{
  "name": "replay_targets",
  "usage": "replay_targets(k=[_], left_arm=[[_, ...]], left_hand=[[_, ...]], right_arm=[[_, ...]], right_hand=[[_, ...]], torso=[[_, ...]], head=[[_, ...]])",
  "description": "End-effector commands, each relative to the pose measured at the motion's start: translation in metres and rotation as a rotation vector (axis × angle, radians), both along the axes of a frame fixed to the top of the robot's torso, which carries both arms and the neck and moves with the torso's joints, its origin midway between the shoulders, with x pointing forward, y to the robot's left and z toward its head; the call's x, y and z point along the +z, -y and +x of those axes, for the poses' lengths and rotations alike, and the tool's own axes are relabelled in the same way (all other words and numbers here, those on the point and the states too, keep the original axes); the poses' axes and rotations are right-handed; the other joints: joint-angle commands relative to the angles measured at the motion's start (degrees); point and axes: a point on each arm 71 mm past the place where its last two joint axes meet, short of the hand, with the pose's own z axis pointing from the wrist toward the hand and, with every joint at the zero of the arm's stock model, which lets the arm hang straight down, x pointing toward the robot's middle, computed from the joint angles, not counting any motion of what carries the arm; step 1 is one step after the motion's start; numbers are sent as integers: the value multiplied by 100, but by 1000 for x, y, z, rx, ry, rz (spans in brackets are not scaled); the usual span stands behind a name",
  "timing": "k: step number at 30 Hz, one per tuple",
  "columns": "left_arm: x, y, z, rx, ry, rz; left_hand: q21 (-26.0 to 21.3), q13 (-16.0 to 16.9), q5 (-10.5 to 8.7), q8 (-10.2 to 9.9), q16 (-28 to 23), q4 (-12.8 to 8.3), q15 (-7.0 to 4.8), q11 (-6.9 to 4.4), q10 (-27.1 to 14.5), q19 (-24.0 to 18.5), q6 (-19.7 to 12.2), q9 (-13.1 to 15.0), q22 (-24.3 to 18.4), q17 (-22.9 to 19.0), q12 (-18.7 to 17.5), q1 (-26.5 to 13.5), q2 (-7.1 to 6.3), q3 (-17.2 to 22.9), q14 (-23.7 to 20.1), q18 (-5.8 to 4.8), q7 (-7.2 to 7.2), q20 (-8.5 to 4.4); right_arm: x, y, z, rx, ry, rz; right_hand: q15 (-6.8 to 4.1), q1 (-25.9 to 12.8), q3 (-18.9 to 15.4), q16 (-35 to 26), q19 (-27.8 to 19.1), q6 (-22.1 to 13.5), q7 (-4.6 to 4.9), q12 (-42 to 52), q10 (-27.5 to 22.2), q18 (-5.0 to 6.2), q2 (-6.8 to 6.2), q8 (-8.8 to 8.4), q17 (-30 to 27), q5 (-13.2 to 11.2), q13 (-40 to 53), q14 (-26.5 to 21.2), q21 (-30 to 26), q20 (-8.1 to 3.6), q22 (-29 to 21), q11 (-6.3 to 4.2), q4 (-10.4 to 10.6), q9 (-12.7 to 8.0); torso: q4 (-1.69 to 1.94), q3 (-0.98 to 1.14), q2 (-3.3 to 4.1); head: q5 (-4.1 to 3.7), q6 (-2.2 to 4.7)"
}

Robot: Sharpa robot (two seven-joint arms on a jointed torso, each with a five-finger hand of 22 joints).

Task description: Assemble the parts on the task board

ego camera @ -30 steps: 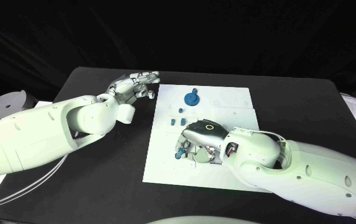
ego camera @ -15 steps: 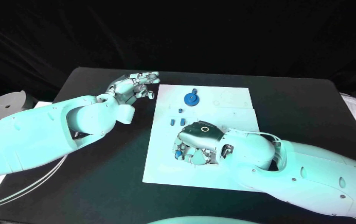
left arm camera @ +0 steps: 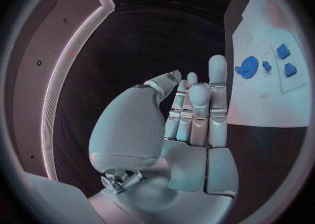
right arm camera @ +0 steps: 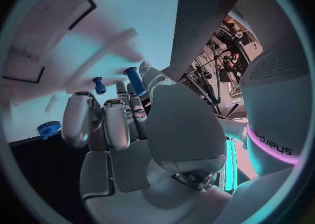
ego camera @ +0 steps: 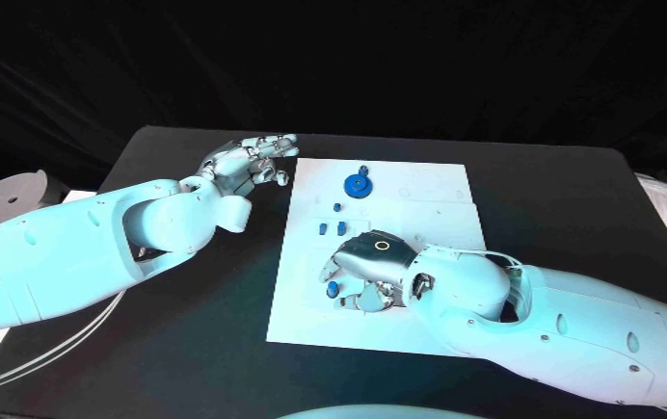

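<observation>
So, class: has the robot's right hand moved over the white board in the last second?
Yes. The right hand has slid toward the near edge of the task board, away from the blue gear.

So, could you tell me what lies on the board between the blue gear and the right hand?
In the head view, small blue pegs lie between the blue gear and the right hand.

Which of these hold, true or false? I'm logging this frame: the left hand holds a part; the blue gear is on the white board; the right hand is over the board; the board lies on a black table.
1. The left hand holds a part: false, it holds nothing and sits beside the board.
2. The blue round gear lies on the white task board: true.
3. The right hand is off the board: false, it is over the board.
4. The board lies on the black table: true.
</observation>
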Motion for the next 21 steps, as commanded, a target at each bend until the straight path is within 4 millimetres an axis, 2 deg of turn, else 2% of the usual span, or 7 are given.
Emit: replay_targets(k=[1, 7, 11, 13, 16, 19, 21], left_arm=[[1, 2, -1, -24, 6, -9], [1, 1, -1, -23, 5, -8], [1, 1, -1, -23, 5, -7], [1, 1, -1, -25, 4, -8], [1, 1, -2, -25, 4, -7], [1, 1, -3, -28, 2, -7], [0, 2, -4, -31, 0, -7]], left_hand=[[-32, 5, -23, 8, -28, 3, 7, 2, -24, -20, -32, -2, -5, -5, 17, -16, 43, -24, -40, 107, -7, 3], [-32, 5, -23, 8, -28, 3, 7, 2, -24, -20, -32, -2, -5, -5, 17, -16, 43, -24, -40, 107, -7, 3], [-34, 7, -23, 11, -28, -3, 7, 2, -30, -19, -34, -2, -7, -11, 26, -10, 46, -24, -43, 108, -7, 3], [-34, 7, -23, 11, -28, -3, 7, 2, -30, -19, -34, -2, -7, -11, 26, -10, 46, -24, -43, 108, -7, 3], [-34, 7, -23, 11, -28, -3, 7, 2, -30, -19, -34, -2, -7, -11, 26, -10, 46, -24, -43, 108, -7, 3], [-34, 7, -23, 11, -28, -3, 7, 2, -31, -19, -34, -2, -7, -11, 26, -10, 46, -24, -43, 108, -7, 3], [-35, 8, -24, 12, -26, -5, 7, 3, -35, -19, -36, -2, -8, -10, 32, -11, 43, -28, -43, 108, -6, 3]], right_arm=[[5, 2, -1, -13, 41, 55], [15, 11, -4, -20, 69, 136], [23, 22, -5, -40, 72, 171], [30, 34, -5, -71, 59, 198], [41, 59, -1, -147, 21, 242], [51, 88, 2, -251, -28, 274], [54, 108, 3, -327, -58, 276]], right_hand=[[39, 77, -87, -34, -30, -54, -11, 41, -29, 64, -8, -12, -28, 21, 6, 278, -35, 30, -25, -4, 28, -2], [37, 142, -239, -67, -37, -105, -13, 52, -29, 71, -24, -13, -81, 22, 6, 267, -67, 30, -64, -5, 90, -2], [35, 189, -317, -88, -39, -124, -13, 61, -21, 75, -36, -10, -113, 26, 8, 261, -83, 30, -85, -8, 130, -1], [18, 224, -365, -101, -35, -124, -10, 113, 92, 77, -15, -5, -134, 25, 19, 257, -89, 19, -92, -35, 167, 2], [-72, 283, -367, -102, -17, -36, 132, 351, 604, 77, 90, 21, -142, 60, 70, 262, -81, -48, -81, -156, 190, 17], [-152, 262, -339, -38, 39, 219, 161, 644, 1307, 52, 168, 116, -66, 75, 166, 290, -1, -121, 18, -249, 251, 52], [-228, 237, -341, 111, 144, 341, 102, 850, 1805, 3, 168, 157, 128, 61, 271, 340, 185, -181, 251, -356, 299, 63]], torso=[[8, 5, 3], [-3, 7, 0], [-11, 3, -7], [-9, -1, -5], [-11, -6, -7], [-27, -8, -8], [-44, -16, -12]], head=[[-10, 3], [-22, 26], [-54, 44], [-83, 55], [-176, 91], [-254, 112], [-313, 130]])
